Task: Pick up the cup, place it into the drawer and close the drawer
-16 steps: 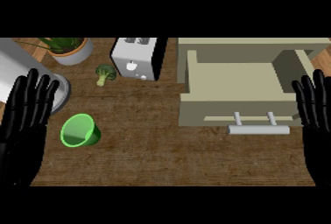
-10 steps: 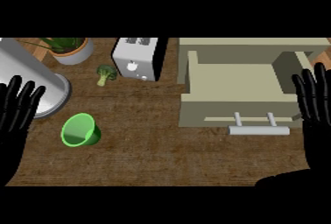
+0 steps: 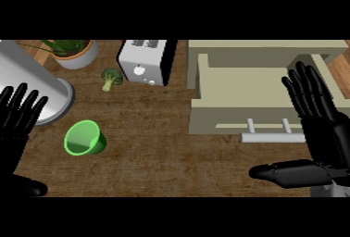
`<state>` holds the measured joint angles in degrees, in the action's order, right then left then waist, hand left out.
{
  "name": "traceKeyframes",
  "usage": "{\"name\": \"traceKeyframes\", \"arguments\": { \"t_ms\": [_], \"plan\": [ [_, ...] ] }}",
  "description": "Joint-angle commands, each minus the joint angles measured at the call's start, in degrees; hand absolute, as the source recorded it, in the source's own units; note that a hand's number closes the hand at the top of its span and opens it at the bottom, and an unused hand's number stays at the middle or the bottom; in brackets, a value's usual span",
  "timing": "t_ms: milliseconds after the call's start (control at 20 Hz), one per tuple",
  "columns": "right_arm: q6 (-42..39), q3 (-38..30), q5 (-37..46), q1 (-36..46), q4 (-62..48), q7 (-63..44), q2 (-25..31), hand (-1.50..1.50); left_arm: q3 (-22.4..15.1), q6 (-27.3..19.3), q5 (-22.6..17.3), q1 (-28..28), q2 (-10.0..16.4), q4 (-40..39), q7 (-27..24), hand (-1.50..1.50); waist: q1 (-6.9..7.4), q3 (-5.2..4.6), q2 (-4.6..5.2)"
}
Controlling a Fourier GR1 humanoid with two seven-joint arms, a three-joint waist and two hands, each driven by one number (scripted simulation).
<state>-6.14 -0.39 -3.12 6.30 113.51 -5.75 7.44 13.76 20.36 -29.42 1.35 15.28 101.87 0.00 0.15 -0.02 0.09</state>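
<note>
Two black hands were open with fingers straight and spread, holding nothing: the left hand [image 3: 17,127] at the view's left edge, the right hand [image 3: 321,125] at the right end of the wide beige open drawer [image 3: 239,92]. A tall silver metal cylinder [image 3: 34,78] stood just beside the left hand, so a careless reach could have knocked it. The small bright green cup [image 3: 85,138] stood on the tabletop, well left of the drawer and upright with its open rim up; closing fingers might have knocked it over. The brown wood-grain tabletop [image 3: 171,157] also carried a white toaster [image 3: 143,62], a grey-potted green plant [image 3: 71,52] and a small broccoli floret [image 3: 110,77] toward its far edge.
</note>
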Motion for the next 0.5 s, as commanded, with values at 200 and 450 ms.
{"name": "traceKeyframes", "arguments": {
  "t_ms": [200, 450],
  "plan": [
    [-0.8, -0.3, -0.1, 1.6, -2.7, 0.4, -0.6, -1.5, 5.5, 6.4, 2.6, -5.6, 4.3, -20.1, -6.2, -1.5, -0.42, -0.02, 0.04],
    [-2.7, -4.4, -2.5, 7.6, -6.9, -0.4, 2.4, -1.5, 4.0, 7.1, 10.8, -7.1, 3.2, -31.2, -14.3, -1.5, -0.31, -0.03, 0.08]
  ]
}}
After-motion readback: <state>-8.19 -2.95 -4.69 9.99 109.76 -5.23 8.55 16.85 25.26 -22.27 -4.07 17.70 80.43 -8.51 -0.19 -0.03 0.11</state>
